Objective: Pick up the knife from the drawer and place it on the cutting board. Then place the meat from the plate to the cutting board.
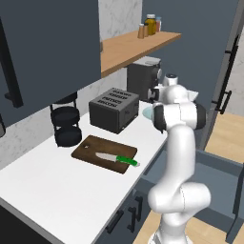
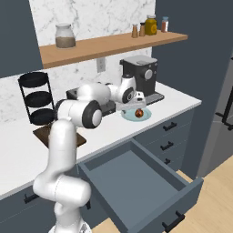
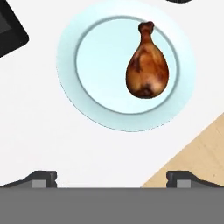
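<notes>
Rising white from the base, then bent at a high elbow and stretched forward over the white counter (image 2: 182, 98) toward the coffee machine (image 2: 141, 75). Poised above the plate (image 3: 87, 87), the gripper (image 2: 133, 105) pointing down at it, fingers (image 3: 41, 178) spread wide and grasping nothing. Pulled far out below the counter edge, the drawer (image 2: 141, 182), slate-blue, its inside bare. Lying flat on the counter in front of the toaster (image 1: 113, 108), the cutting board (image 1: 97, 148), dark brown, hole near its far corner. Resting on the board, the knife (image 1: 116, 158), green handle toward the counter's front edge, blade across the wood. Sitting pale blue on the counter just beside the coffee machine, the plate seen from straight above in the hand view. Lying on the plate's right half there, the meat (image 3: 147, 70), a reddish-brown drumstick, narrow bone end toward the rim, untouched by the fingers.
</notes>
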